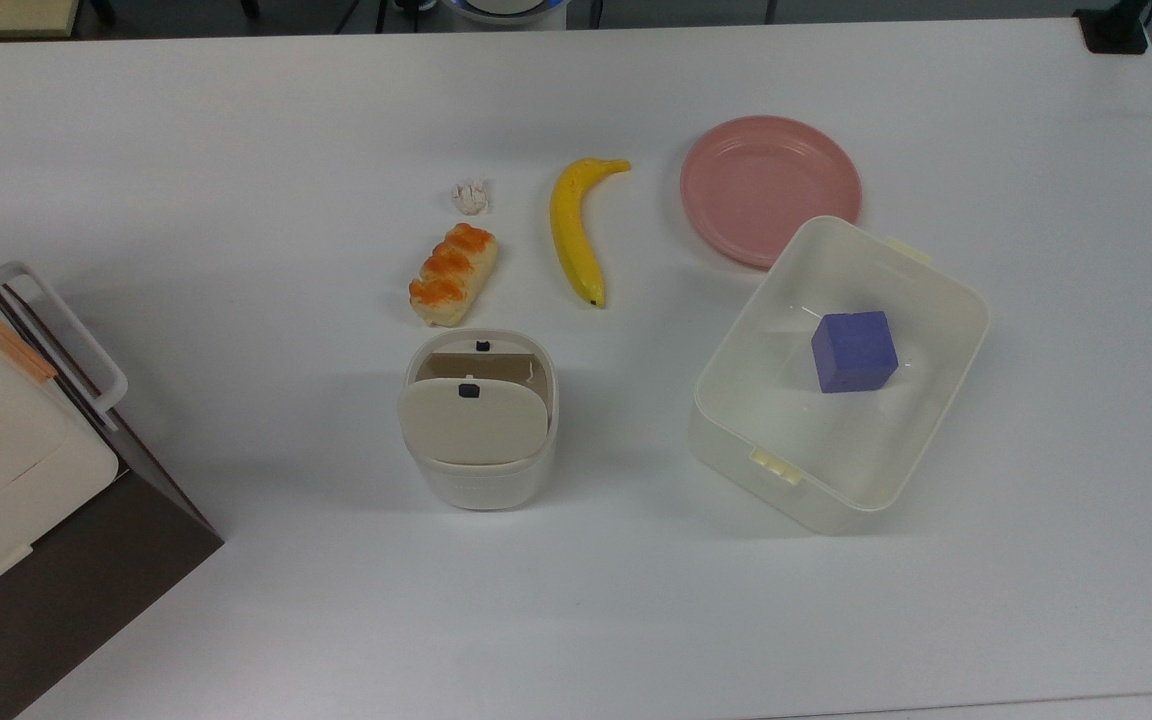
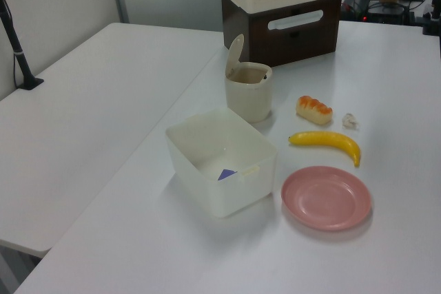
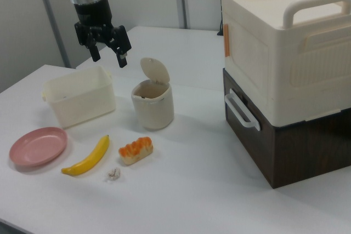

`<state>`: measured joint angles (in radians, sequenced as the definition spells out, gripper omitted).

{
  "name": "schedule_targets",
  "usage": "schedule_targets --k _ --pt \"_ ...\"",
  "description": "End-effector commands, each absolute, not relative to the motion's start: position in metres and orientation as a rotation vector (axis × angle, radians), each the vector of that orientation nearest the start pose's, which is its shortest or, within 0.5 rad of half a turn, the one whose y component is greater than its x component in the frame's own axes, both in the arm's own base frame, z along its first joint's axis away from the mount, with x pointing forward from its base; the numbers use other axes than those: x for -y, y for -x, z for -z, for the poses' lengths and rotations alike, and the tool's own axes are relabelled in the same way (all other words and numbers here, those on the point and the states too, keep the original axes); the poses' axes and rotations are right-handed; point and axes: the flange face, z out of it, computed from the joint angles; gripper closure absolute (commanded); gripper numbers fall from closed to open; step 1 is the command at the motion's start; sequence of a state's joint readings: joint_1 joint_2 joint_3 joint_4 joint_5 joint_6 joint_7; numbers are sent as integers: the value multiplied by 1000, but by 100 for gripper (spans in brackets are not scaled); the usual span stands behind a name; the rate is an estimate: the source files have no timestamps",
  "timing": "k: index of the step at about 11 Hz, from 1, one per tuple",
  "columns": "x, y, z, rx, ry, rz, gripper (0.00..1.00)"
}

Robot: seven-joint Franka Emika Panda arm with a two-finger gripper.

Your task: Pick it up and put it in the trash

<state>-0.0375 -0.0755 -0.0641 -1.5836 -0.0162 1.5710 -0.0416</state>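
The paper wad (image 1: 470,197) lies alone on the bare white table (image 1: 236,150), at the far end of a short column in the top view: the bread roll (image 1: 453,274) sits just nearer than it, apart from it, and the trash bin (image 1: 479,418) comes next, near the roll's near end. That line-up puts the drop-off only a short carry past the roll. The bin's beige lid (image 1: 473,418) is tipped up on its hinge, so the mouth is already open for a drop from above. In the right view the gripper (image 3: 106,45) hangs high over the table, above and between the translucent tub (image 3: 80,96) and the bin, well apart from the wad (image 3: 113,174) at the near edge; its two dark fingers are spread with nothing between them, a stance that suits reaching down over something small.

The wad is lumpy, creased and irregular, far smaller than the roll, and looks likely to squash under a pinch. The roll is glossy with orange-glazed humps. To the top view's right lie a smooth curved yellow banana (image 1: 578,228), a matte pink round plate (image 1: 769,188), and the tub (image 1: 841,370) with rounded corners, holding a purple cube (image 1: 854,351)
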Motion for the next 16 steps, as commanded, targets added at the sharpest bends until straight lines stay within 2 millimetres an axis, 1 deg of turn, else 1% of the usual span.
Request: schedule_targets --k 1,4,7,11,16 --pt "57 -522 -659 -140 3139 82 0" --pt "56 -519 -657 -136 3146 35 0" --pt "55 -519 -656 -136 3168 26 0" --pt "58 -518 -661 -142 3172 43 0" --pt "65 -520 -656 -163 3223 24 0"
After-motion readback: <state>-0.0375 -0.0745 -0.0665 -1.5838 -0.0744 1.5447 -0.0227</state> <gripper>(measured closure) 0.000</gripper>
